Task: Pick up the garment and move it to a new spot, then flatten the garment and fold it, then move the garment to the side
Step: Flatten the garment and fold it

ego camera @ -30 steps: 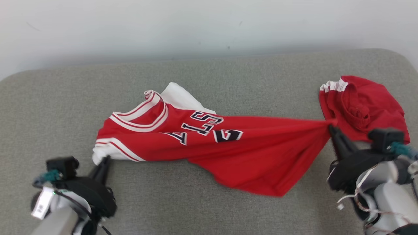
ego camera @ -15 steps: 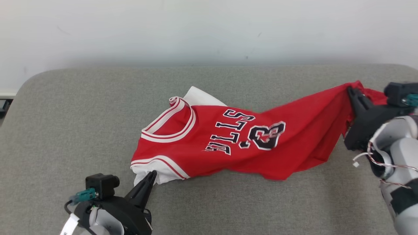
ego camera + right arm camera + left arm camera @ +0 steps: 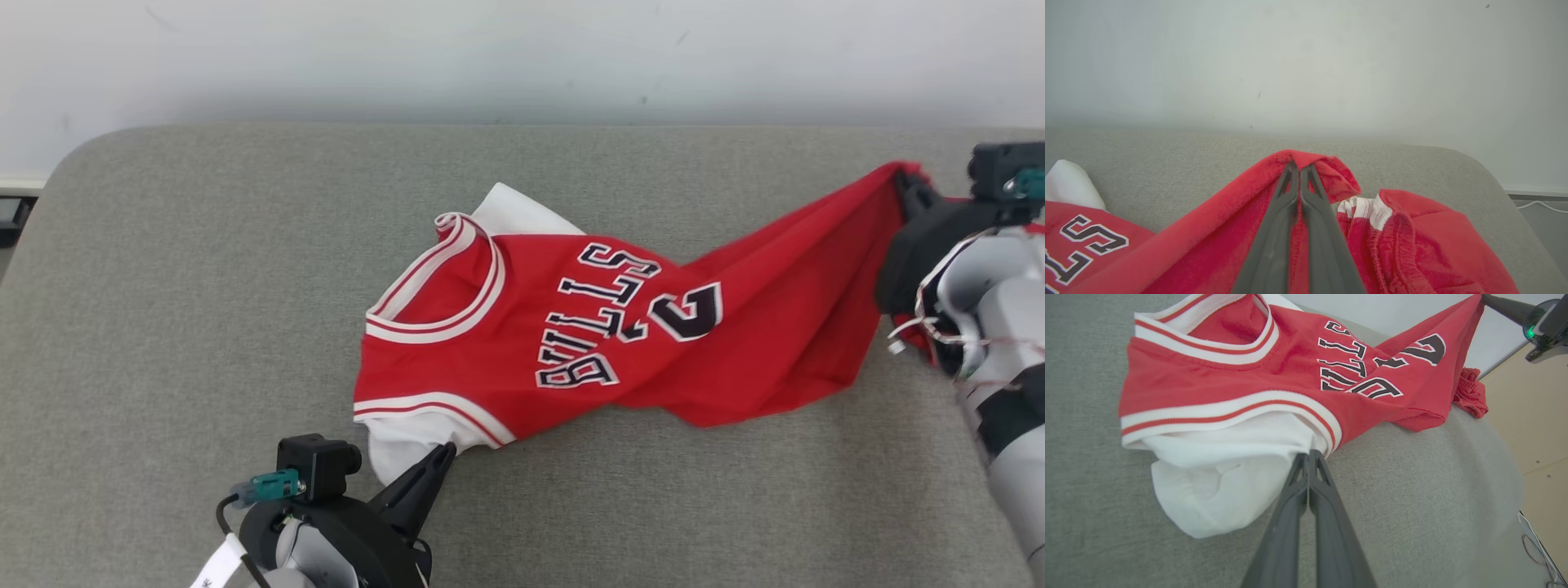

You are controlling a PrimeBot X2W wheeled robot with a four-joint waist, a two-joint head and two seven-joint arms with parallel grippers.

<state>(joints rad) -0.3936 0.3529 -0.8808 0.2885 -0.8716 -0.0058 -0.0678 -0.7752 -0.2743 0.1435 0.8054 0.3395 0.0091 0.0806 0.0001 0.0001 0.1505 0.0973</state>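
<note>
Head view | left pincer point(image 3: 446, 448), right pincer point(image 3: 903, 176) clamp jersey point(image 3: 775, 282) | BULLS lettering point(image 3: 600, 325) now unfolded

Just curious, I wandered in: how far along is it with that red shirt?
Done: the red-and-white basketball jersey is gripped, left jaws shut on its white shoulder corner, right jaws on its raised red hem. In hand: relocating it on the grey fabric cushion. Left: flattening, folding, setting aside; it lies creased and unfolded.
</note>
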